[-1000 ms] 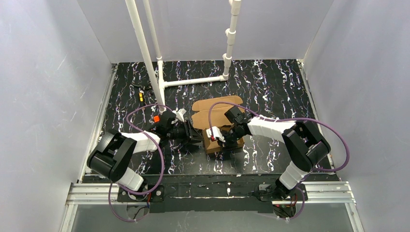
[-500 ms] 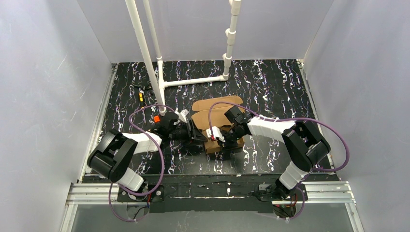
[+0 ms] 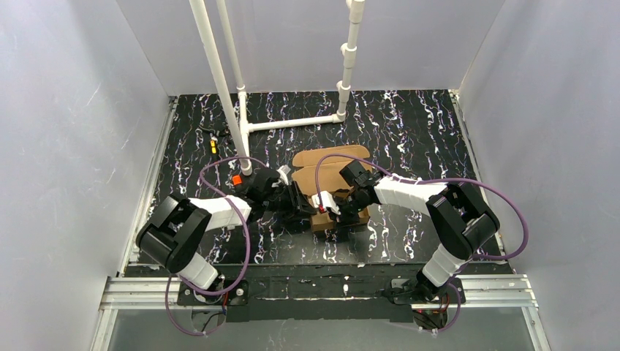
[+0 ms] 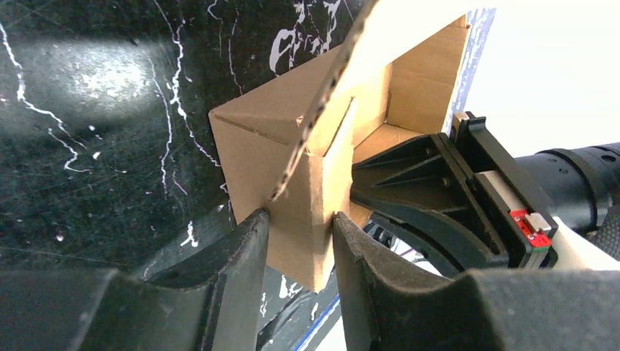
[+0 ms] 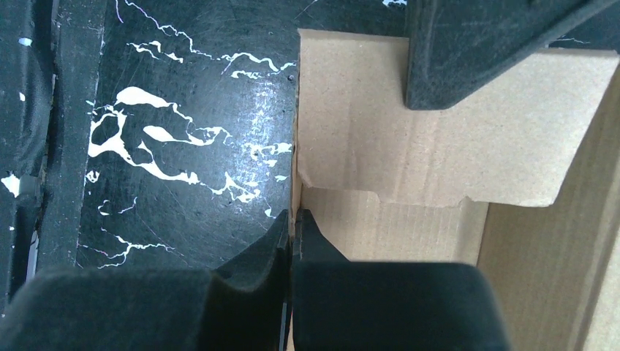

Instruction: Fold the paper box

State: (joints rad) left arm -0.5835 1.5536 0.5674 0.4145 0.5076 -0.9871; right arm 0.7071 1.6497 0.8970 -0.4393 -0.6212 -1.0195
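Within the last second, the left gripper [image 4: 300, 219] advanced toward 3 o'clock and began closing on a corner wall of the paper box [image 3: 327, 167] at the centre of the table [image 3: 409, 131], while the right gripper [image 5: 292, 228] kept pinching a wall edge, so the walls were probably braced for tucking.

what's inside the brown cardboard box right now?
Visible: bare walls of the brown cardboard box, a notched flap, one right gripper finger. Nothing loose shows; that gripper covers part of the floor.
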